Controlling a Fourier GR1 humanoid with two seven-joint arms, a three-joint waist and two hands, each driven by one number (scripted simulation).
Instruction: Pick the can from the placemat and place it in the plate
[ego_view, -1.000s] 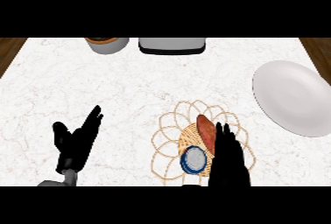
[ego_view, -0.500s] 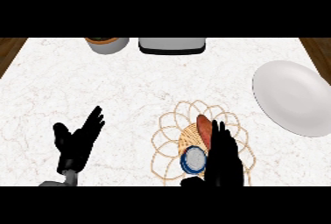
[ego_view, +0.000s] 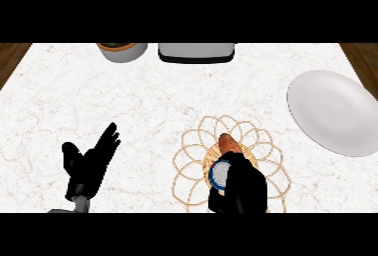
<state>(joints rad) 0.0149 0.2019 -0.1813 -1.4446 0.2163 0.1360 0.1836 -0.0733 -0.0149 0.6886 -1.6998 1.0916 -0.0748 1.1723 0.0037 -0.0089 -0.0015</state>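
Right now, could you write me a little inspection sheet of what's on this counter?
Surface: white marbled counter, wood at far corners.
Job's things: can on the woven placemat; white plate at right, nothing on it.
Clutter: orange-brown object on the placemat; pot and grey appliance at far edge.
Hands: right hand against the can, fingers hard to read; left hand resting open.
Cables: nothing seen.
Surroundings: nothing seen.

Right robot hand (ego_view: 240, 192) around can (ego_view: 221, 170)

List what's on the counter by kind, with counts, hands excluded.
Can: 1
Placemat: 1
Plate: 1
Pot: 1
Grey appliance: 1
Orange-brown object: 1
Total: 6
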